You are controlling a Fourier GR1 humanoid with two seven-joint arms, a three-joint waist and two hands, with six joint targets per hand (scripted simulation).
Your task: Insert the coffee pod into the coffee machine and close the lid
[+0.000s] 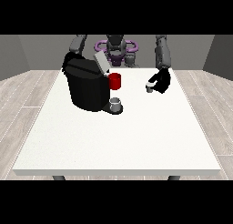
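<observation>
the table (113,141) is a broad white slab, and the task's things sit toward its far half, near the robot. the machine (87,84) is the biggest of them — a black block at the view's left, with its lid (101,63) tilted up and open, a pale flap angled back above the top. a red pod holder is fixed to the machine on its right, and a small grey cup (116,103) sits on the tray at its foot.

the hand at the view's right (161,81) hovers low over the table, well apart from the machine, with the pod (149,87) at its tip — a small pale cylinder. the fingers look curled about the pod, though whether it is lifted or touching the table i cannot tell. the hand at the view's left (68,60) is mostly hidden behind the machine's back corner; how its fingers lie i cannot tell.

as for progress: the lid is up, so the machine looks ready to receive — the pod seems to be taken in hand but is not yet at the machine. what is left, by my reckoning, is nearly all of it: carry the pod across, set it in the opening under the lid, then swing the lid down.
</observation>
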